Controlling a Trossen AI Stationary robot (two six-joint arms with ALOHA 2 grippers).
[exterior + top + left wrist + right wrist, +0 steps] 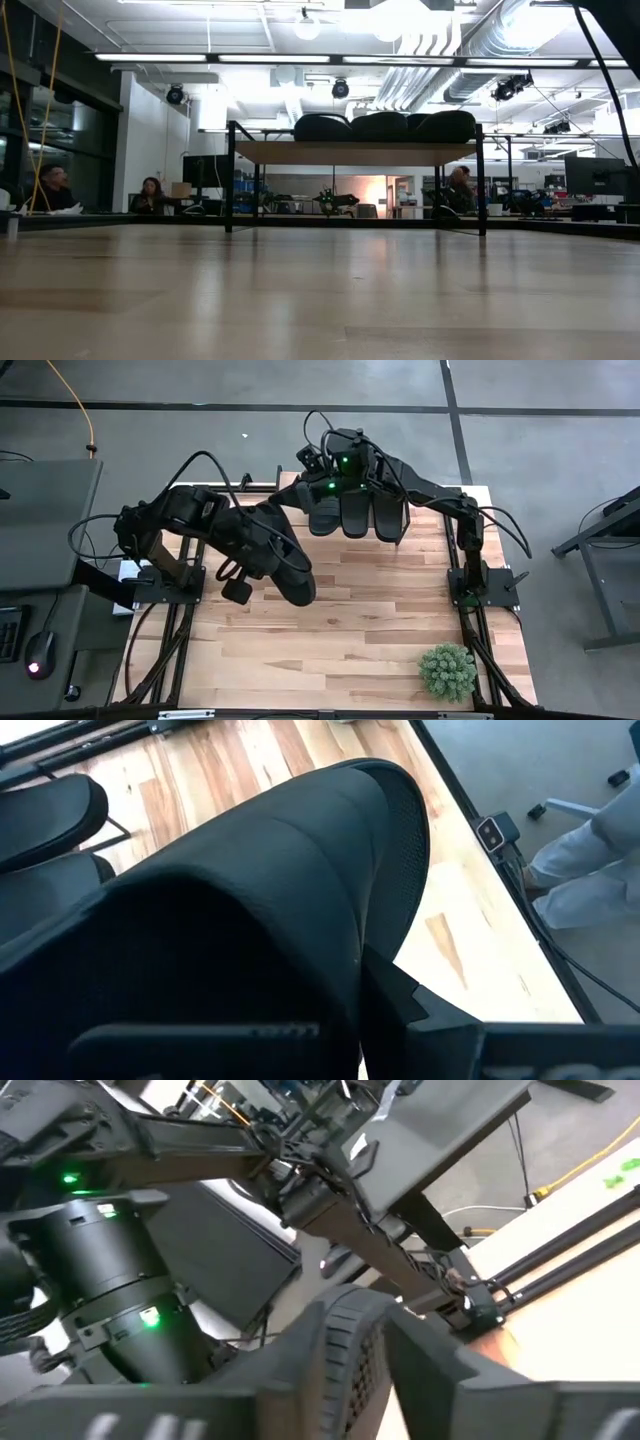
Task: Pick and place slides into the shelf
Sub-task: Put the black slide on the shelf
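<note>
The shelf stands at the table's far edge, its bare corner showing in the high view. Three black slides lie side by side on its top, seen end-on in the low view. My left gripper hangs over the table's middle left, shut on another black slide. My right gripper is at the far end of the slide in my left gripper. It is open, with the held slide's dotted edge between its fingers. My left gripper has the slide by the side, near its middle; the slide's own bulk hides the place of contact. The slide reaches out ahead of the fingers, slanting down, and is clear of the table. My right gripper has a finger on each side of the held slide's edge. I cannot tell whether they touch it.
A small green plant stands at the table's near right corner. A grey desk with a mouse stands left of the table. People sit in the room beyond, and a person in white is past the table's edge.
</note>
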